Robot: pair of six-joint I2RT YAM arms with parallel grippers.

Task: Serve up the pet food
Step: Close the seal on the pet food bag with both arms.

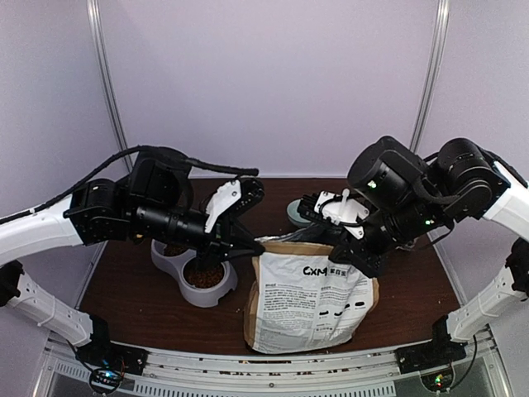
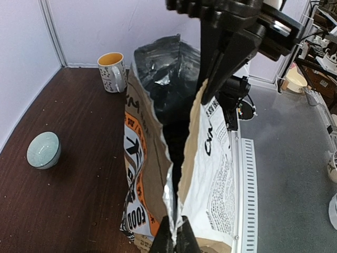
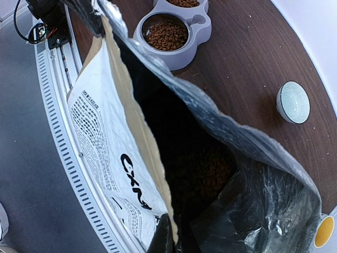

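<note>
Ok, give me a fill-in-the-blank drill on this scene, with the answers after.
1. The left gripper and right gripper are both shut on the top edge of the open ____.
2. Both cups of the double feeder hold ____.
3. The small pale bowl has ____ in it.
Answers: bag; pet food; nothing.

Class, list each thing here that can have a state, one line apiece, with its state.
bag, upright, mouth held open, kibble inside
dish, both wells hold kibble
small bowl, upright, empty
mug, upright
left gripper, shut on the bag's rim
right gripper, shut on the bag's rim
</note>
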